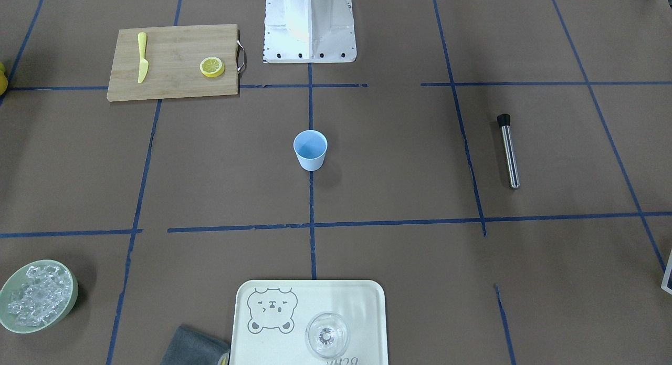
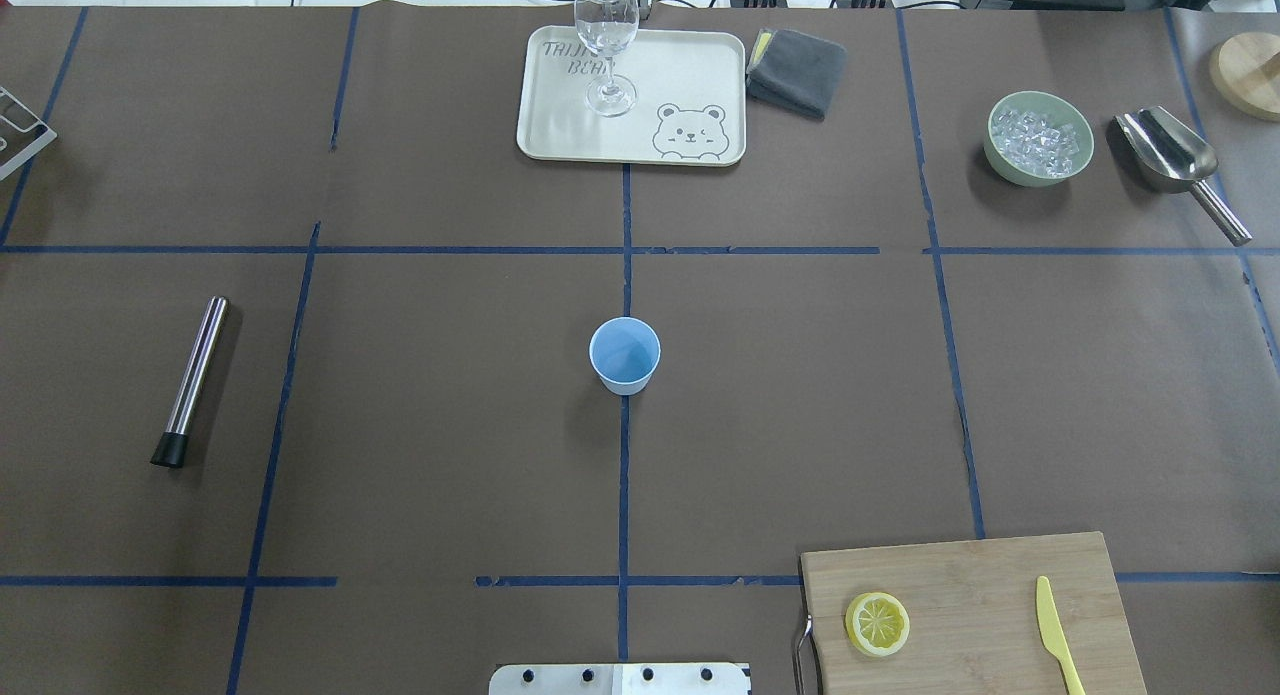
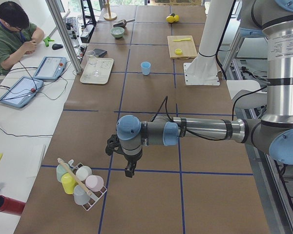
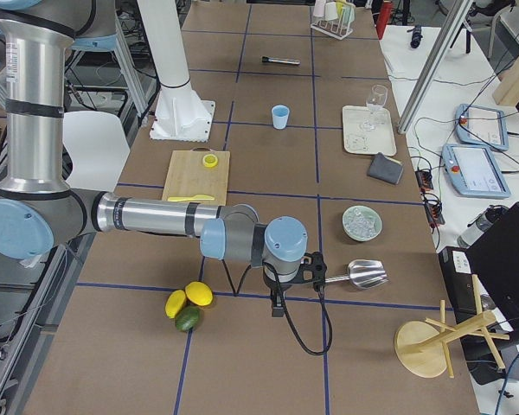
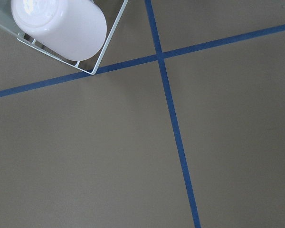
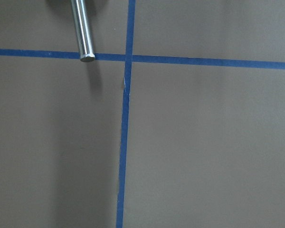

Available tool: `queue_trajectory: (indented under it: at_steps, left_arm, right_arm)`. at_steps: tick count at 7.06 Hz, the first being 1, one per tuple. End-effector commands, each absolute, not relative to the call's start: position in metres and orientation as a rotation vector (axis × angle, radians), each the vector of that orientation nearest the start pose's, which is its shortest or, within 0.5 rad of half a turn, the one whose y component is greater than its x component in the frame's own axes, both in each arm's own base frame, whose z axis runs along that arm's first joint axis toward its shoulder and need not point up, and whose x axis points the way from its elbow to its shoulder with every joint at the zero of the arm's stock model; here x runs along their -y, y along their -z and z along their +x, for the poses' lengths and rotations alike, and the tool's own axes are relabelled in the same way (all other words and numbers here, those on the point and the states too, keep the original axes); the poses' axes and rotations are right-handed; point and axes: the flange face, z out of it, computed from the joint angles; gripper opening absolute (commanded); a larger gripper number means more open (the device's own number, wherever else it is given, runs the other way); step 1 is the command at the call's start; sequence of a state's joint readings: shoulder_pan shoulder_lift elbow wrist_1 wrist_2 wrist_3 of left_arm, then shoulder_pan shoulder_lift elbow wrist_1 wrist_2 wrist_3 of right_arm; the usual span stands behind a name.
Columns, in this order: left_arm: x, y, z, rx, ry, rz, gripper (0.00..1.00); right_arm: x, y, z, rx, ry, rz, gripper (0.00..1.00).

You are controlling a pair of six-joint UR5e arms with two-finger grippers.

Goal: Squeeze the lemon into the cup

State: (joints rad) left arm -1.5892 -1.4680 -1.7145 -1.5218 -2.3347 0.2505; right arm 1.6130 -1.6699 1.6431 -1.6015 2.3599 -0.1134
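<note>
The thin round lemon slice (image 2: pixel 877 623) with its yellow rind lay flat, pale face up, on the rectangular bamboo cutting board (image 2: pixel 980 595). This put it at about five o'clock from the small light-blue plastic tumbler (image 2: pixel 624 355) in the overhead view, and well apart from it. The tumbler stood upright at the table's centre, on the crossing blue tape line, with its mouth open. A yellow plastic knife (image 2: pixel 1055 630) lay on the same board at three o'clock from the slice, not touching it.

From the tumbler, a polished steel rod with a black cap (image 2: pixel 192 378) lay at nine o'clock. A cream tray printed with a bear (image 2: pixel 560 125) sat at twelve o'clock and carried a clear stemmed glass (image 2: pixel 607 45). A folded grey cloth (image 2: pixel 797 70) lay at one o'clock, just beside the tray. A pale green bowl of ice (image 2: pixel 1038 138) and a steel scoop (image 2: pixel 1175 155) sat near two o'clock.

Both arms were far from the tumbler and the slice. The left gripper (image 3: pixel 129 170) hung pointing down over the paper-covered table, near a wire rack of pastel cups (image 3: pixel 80 184) at its seven o'clock. The right gripper (image 4: pixel 277 307) hung at the opposite end, with the scoop at its three o'clock and a cluster of whole yellow and green fruit (image 4: pixel 189 304) at its nine o'clock. For either gripper, I could not tell whether the jaws were apart or together.
</note>
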Motion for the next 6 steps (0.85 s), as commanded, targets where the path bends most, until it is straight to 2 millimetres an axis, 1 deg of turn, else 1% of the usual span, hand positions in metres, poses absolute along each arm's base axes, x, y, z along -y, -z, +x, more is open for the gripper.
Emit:
queue_trajectory:
  at_steps: [1,2,3,4,5,6]
  left_arm:
    - [0.448,-0.636,-0.072,-0.758,-0.225,0.108,1.00]
    - [0.451,-0.633,-0.072,-0.757,-0.228,0.115,1.00]
    - [0.456,-0.621,-0.072,-0.754,-0.230,0.136,1.00]
    - [0.459,-0.615,-0.072,-0.754,-0.233,0.149,1.00]
    - [0.461,-0.603,-0.072,-0.749,-0.246,0.179,1.00]
    - [0.462,-0.590,-0.071,-0.745,-0.257,0.205,1.00]
  right_arm:
    - [0.444,-0.671,0.082,0.790,0.042,0.008,1.00]
    - [0.446,-0.665,0.081,0.794,0.048,0.019,1.00]
    - [0.470,-0.634,0.076,0.791,0.084,0.076,1.00]
    - [0.494,-0.610,0.069,0.797,0.089,0.103,1.00]
    - [0.529,-0.577,0.035,0.786,0.177,0.136,1.00]
    - [0.534,-0.561,-0.017,0.787,0.285,0.133,1.00]
